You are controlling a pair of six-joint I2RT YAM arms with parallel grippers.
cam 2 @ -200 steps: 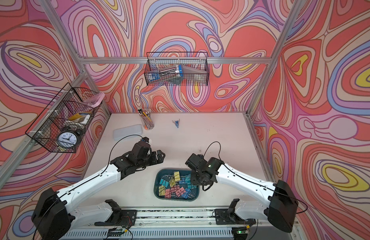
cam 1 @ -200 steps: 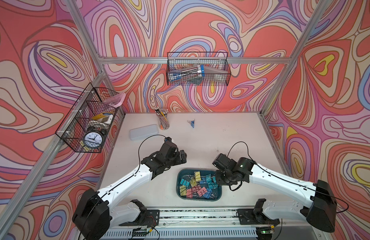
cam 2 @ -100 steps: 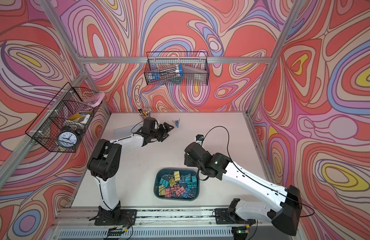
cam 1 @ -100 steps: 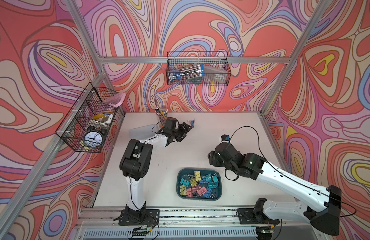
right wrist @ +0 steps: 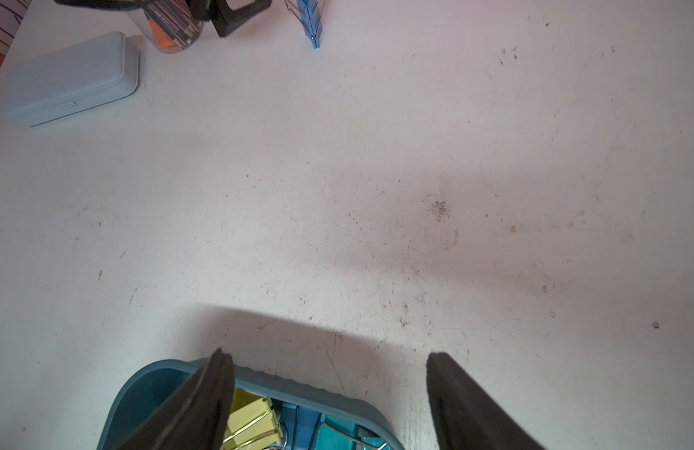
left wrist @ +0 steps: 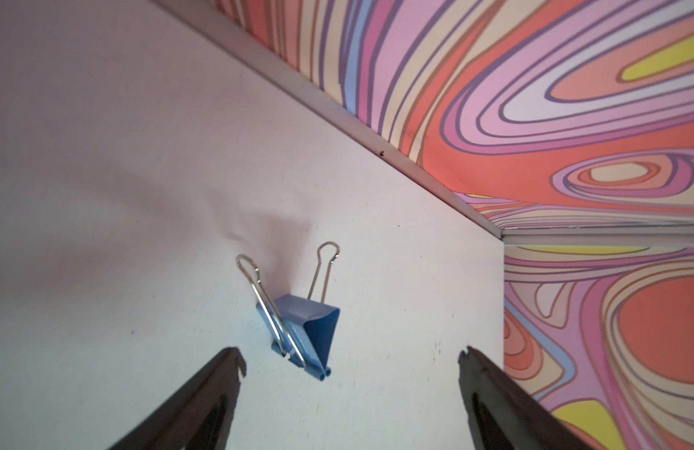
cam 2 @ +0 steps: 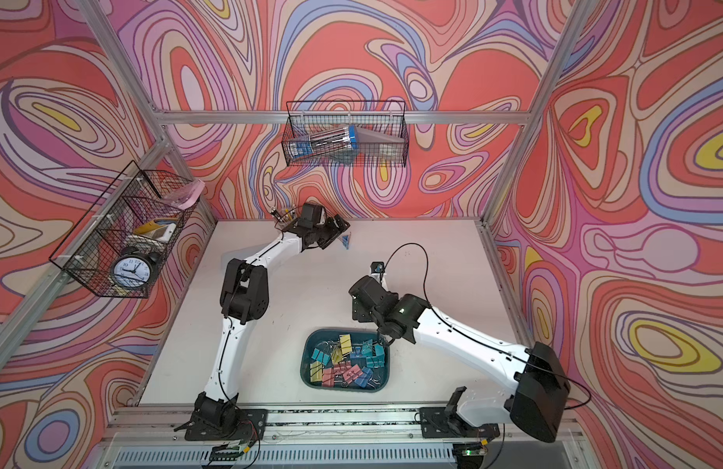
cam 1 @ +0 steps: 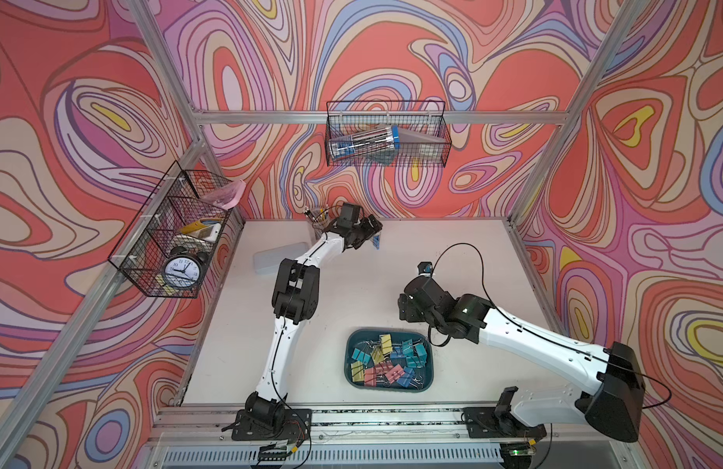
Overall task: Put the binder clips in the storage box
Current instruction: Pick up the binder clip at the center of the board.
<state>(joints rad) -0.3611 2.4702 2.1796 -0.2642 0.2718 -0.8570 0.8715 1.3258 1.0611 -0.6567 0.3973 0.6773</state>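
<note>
Nearly done: many clips (cam 1: 392, 371) already in the box (cam 1: 347, 359), one blue clip (left wrist: 314, 331) remaining far, just before the spread left gripper (left wrist: 351, 358); right gripper (right wrist: 329, 358) spread, empty.

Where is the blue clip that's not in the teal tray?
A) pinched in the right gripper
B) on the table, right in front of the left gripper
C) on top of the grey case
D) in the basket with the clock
B: the blue clip lies on the table just ahead of the open left gripper.
</note>
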